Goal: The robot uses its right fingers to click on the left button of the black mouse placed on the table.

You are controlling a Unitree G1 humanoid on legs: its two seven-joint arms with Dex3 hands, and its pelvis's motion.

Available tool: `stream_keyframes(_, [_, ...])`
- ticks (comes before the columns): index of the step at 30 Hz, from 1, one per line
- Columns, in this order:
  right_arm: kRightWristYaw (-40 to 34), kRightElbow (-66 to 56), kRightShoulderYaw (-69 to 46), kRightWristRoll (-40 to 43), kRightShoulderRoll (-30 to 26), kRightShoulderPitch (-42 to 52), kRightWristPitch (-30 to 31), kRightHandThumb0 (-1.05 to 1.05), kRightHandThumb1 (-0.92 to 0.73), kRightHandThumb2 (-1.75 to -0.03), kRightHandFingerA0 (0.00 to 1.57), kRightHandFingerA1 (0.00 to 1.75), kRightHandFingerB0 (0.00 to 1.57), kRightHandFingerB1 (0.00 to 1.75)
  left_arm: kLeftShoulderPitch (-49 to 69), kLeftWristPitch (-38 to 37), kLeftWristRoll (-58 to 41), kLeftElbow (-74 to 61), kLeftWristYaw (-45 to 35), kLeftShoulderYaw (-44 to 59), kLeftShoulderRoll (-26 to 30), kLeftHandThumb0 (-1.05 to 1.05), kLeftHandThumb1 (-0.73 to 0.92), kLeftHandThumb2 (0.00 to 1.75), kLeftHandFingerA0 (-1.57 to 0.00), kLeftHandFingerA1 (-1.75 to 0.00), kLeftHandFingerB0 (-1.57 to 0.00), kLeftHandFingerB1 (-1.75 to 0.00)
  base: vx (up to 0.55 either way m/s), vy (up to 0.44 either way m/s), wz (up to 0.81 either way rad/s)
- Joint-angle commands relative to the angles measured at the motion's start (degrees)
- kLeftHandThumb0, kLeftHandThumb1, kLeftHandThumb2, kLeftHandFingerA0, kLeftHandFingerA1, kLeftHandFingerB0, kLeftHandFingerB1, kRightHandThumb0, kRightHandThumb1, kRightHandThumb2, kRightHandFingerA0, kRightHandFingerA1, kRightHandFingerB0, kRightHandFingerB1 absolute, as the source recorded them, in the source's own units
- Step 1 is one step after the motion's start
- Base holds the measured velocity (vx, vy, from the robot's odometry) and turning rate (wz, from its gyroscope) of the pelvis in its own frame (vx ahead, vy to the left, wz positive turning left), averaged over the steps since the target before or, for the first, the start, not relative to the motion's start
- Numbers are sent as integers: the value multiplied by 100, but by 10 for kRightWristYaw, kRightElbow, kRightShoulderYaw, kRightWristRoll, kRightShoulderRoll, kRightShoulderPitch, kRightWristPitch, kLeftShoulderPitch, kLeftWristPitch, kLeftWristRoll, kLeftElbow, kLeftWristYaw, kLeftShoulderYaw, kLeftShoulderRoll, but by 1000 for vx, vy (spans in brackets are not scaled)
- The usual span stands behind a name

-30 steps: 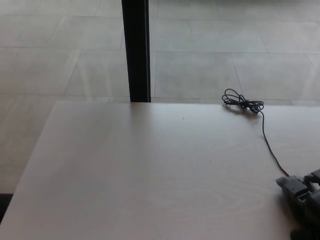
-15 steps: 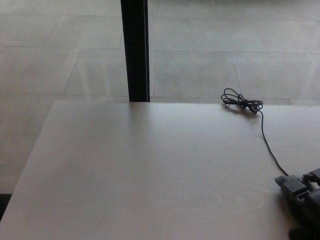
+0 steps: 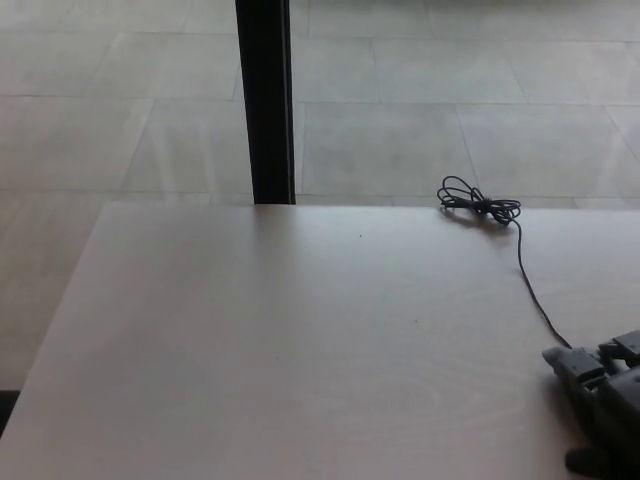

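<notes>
One right hand (image 3: pixel 600 405) covers the mouse at the cable's (image 3: pixel 530 285) end; its grip state is unclear.

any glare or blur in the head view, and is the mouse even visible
Head view: soft and slightly hazy, with pale glare on the table and floor; the cable stays sharp; the right hand is cropped at the corner, hiding the mouse.
</notes>
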Motion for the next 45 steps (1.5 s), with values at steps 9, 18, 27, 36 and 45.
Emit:
stream_keyframes(9, [72,74,-76,102,51,24,22,-75,-87,-67,21,55,38,36,6,-12,-17,4,-10,6,3,-96,92,84,-75,-56,-61,-46,0,0,0])
stream_keyframes(18, [108,94,-159,169,77,38,31,-77,-75,-112,32,61,28,50,2,-11,-19,2,0,6,3,-93,92,84,-77,-57,-62,-46,0,0,0])
stream_keyframes(27, [110,103,-162,174,78,56,17,-77,-90,-67,32,55,40,41,3,-10,-19,2,-10,4,4,-94,92,83,-74,-53,-60,-44,0,0,0])
stream_keyframes(36, [99,84,-141,159,68,39,5,-76,-73,-110,25,57,36,55,-5,-10,-19,3,-8,5,9,-94,92,84,-72,-55,-60,-46,0,0,0])
stream_keyframes(45, [80,82,-113,142,43,28,-13,-74,-73,-109,29,61,35,55,-11,-8,-21,-1,-4,7,13,-93,92,84,-73,-53,-63,-45,0,0,0])
